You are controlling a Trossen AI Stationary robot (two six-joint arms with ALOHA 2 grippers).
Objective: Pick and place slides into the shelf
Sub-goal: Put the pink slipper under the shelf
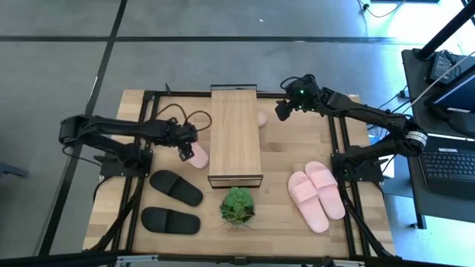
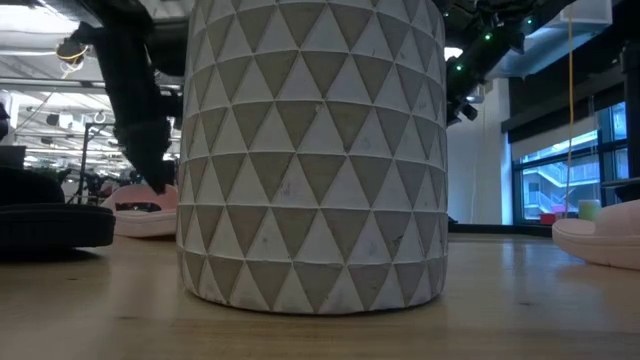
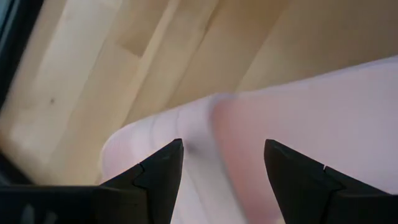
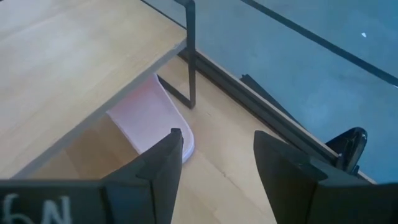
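The light-wood shelf [image 1: 234,137] stands mid-table. One pale pink slide [image 1: 200,155] lies on the table against the shelf's left side. My open left gripper [image 1: 185,150] is down over it, and its fingers straddle the slide's pink upper surface [image 3: 249,124]. Another pink slide [image 4: 152,118] lies under the shelf's far right corner, with its end poking out onto the table. My open right gripper [image 1: 283,111] hovers just right of that end [image 4: 217,140]. Two pink slides [image 1: 318,194] lie flat on the right. Two black slides [image 1: 176,188] [image 1: 171,220] lie flat on the left. My left gripper comes at the pink slide from above, slanting in from the table's left. Its open fingers [image 3: 165,165] stand over the slide's top surface. I cannot tell whether they touch it. The slide lies flat on the table.
A green potted plant [image 1: 237,206] in a white patterned pot [image 2: 310,150] stands just near of the shelf and fills the low view. The dark table frame [image 4: 261,106] runs along the far edge by my right gripper. Bare tabletop [image 1: 289,148] lies right of the shelf.
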